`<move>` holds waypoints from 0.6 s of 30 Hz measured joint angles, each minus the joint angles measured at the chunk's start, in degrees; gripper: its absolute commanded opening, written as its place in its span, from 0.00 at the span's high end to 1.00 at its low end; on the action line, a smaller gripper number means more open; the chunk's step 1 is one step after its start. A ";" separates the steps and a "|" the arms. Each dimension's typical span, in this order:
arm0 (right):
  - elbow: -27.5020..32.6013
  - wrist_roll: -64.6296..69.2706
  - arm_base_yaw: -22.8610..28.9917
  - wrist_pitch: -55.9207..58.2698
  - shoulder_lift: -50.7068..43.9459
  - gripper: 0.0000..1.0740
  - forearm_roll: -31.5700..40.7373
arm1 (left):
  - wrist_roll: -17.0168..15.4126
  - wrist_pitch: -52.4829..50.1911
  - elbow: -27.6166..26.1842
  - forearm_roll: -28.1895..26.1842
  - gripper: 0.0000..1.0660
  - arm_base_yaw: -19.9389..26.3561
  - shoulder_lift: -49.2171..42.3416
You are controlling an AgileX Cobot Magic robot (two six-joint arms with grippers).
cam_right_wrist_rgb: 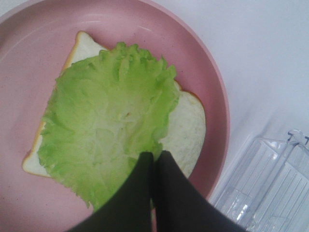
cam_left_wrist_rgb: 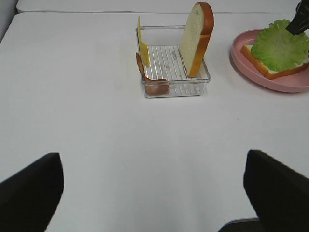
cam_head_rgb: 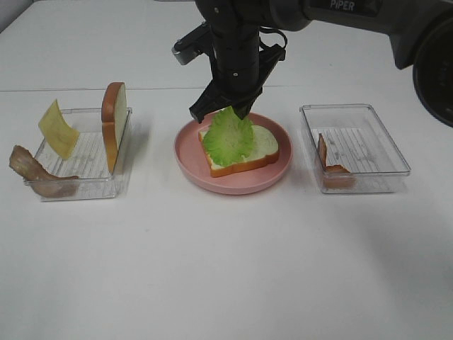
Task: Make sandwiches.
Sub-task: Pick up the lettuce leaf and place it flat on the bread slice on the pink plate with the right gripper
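Observation:
A white bread slice (cam_head_rgb: 265, 145) lies on the pink plate (cam_head_rgb: 233, 183) with a ruffled green lettuce leaf (cam_head_rgb: 228, 136) over it. My right gripper (cam_head_rgb: 225, 108) hangs over the plate's far side, shut on the leaf's far edge. The right wrist view shows its fingers (cam_right_wrist_rgb: 153, 159) pinched together on the lettuce (cam_right_wrist_rgb: 106, 125) above the bread (cam_right_wrist_rgb: 188, 125). In the left wrist view my left gripper (cam_left_wrist_rgb: 152, 159) stands wide open over bare table, well short of the left tray (cam_left_wrist_rgb: 174, 89). That tray holds an upright bread slice (cam_left_wrist_rgb: 197, 38), a yellow cheese square (cam_left_wrist_rgb: 143, 48) and a bacon strip (cam_left_wrist_rgb: 145, 72).
A second clear tray (cam_head_rgb: 375, 142) stands right of the plate, with a bacon strip (cam_head_rgb: 329, 166) leaning at its left end. The left tray (cam_head_rgb: 78, 191) sits left of the plate, its bacon (cam_head_rgb: 32, 170) hanging over the rim. White table lies all around.

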 measured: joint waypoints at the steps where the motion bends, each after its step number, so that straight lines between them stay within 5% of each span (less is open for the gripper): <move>1: 0.00 0.00 0.00 -0.11 0.00 0.92 0.00 | 0.00 0.00 0.00 0.00 0.13 0.00 0.00; 2: 0.00 0.00 0.00 -0.11 0.00 0.92 0.00 | 0.00 0.00 0.00 0.00 0.13 0.00 0.00; 3: 0.00 0.00 0.00 -0.40 0.06 0.74 0.11 | 0.00 0.00 0.00 0.00 0.13 0.00 0.00; 4: 0.00 0.00 0.00 -0.40 0.06 0.74 0.11 | 0.00 0.00 0.00 0.00 0.13 0.00 0.00; 5: 0.00 0.00 0.00 -0.46 0.06 0.61 0.17 | 0.00 0.00 0.00 0.00 0.13 0.00 0.00; 6: 0.00 0.00 0.00 -0.52 0.06 0.34 0.17 | 0.00 0.00 0.00 0.00 0.13 0.00 0.00; 7: 0.00 0.00 0.00 -0.52 0.06 0.34 0.17 | 0.00 0.00 0.00 0.00 0.13 0.00 0.00; 8: 0.00 0.00 0.00 -0.52 0.06 0.10 0.11 | 0.00 0.00 0.00 0.00 0.13 0.00 0.00; 18: -0.06 0.00 0.00 1.15 0.40 0.08 -1.49 | 0.00 0.00 0.00 0.00 0.13 0.00 0.00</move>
